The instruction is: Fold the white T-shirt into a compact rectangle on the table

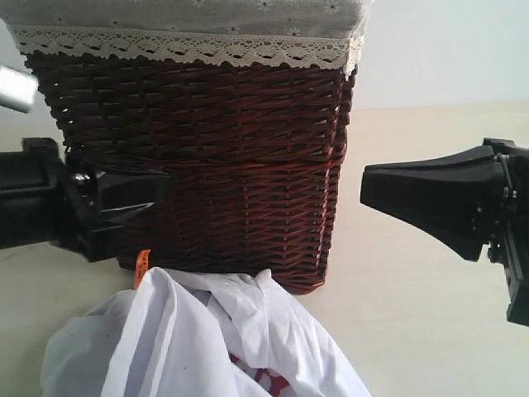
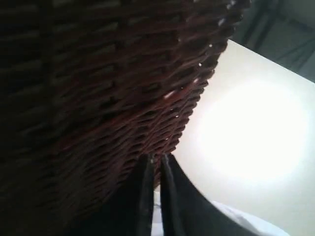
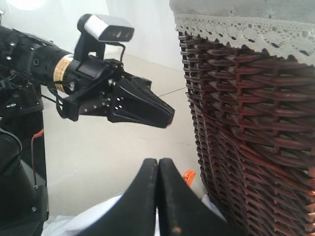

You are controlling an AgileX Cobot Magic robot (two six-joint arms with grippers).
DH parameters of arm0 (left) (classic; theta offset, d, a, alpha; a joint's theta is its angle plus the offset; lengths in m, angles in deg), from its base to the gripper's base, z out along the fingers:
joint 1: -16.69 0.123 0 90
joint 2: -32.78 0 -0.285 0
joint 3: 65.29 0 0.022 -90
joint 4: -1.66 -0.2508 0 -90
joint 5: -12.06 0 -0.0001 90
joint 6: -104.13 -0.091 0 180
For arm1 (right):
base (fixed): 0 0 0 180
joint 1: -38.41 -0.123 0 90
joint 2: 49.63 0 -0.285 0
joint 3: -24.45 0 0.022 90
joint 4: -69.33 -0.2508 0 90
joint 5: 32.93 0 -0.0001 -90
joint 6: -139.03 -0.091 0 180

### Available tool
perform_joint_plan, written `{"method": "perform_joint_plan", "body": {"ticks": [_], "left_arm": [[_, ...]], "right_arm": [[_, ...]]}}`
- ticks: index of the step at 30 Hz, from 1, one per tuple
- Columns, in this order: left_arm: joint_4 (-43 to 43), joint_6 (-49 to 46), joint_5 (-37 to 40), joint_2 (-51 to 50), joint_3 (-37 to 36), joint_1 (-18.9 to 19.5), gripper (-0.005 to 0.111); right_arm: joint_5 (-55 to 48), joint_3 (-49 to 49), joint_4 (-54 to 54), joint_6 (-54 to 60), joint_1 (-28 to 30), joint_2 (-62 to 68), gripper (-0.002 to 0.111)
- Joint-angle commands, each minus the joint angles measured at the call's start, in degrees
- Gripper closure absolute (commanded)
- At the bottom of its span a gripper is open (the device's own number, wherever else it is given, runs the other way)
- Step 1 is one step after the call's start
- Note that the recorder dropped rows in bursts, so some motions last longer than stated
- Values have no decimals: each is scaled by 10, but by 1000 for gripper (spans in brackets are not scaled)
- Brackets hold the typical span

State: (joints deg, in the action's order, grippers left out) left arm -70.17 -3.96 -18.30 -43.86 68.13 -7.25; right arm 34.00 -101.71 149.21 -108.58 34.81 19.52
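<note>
The white T-shirt lies crumpled in a heap at the near edge of the table, against the foot of the basket. Its orange neck tag sticks up at the heap's left, and a bit of red print shows among the folds. My left gripper hovers above the heap in front of the basket's left part, shut and holding nothing. My right gripper hangs in the air right of the basket, also shut and empty. The right wrist view shows its fingers pressed together over the shirt and tag.
A tall dark brown wicker basket with a lace-trimmed cloth liner stands between the two grippers, right behind the shirt. The left and upper part of the left wrist view is filled by its wall. Bare tabletop extends to the right of the basket.
</note>
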Motion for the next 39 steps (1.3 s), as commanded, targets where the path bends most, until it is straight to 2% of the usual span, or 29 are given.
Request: {"method": "perform_joint_plan", "body": {"ticks": [1,2,5,8,11,13,16,20,23,30,33,36,39], "left_arm": [[168,-166,-109,-105,20,-3,106],[225,-193,-118,-147,42,-3,106],[258,-209,-118,-225,98,-3,106],[265,-204,-101,-324,179,-8,106],[267,-176,-99,-378,227,-11,106],[265,-174,-90,-420,270,-26,106],[267,-164,-24,-476,365,-45,106],[229,-100,13,-527,474,-46,106],[228,-96,45,-543,502,-46,106],[215,-50,43,-561,544,-47,106],[143,9,43,-556,548,-47,106],[-19,107,42,-534,548,-47,106],[-150,167,17,-491,529,-46,106]], "right_arm": [[3,-4,-4,5,3,1,108],[3,-4,-4,5,3,1,108],[3,-4,-4,5,3,1,108],[3,-4,-4,5,3,1,108],[2,-4,-4,5,3,1,108],[-7,-4,-4,7,3,1,108],[-13,-4,-4,11,3,1,108],[-13,-4,-4,14,3,1,108],[-14,-4,-4,15,3,1,108],[-28,-4,-1,15,3,1,108],[-28,-4,0,15,3,1,108],[-39,-4,0,15,3,1,108],[-55,-4,0,15,3,1,108]]}}
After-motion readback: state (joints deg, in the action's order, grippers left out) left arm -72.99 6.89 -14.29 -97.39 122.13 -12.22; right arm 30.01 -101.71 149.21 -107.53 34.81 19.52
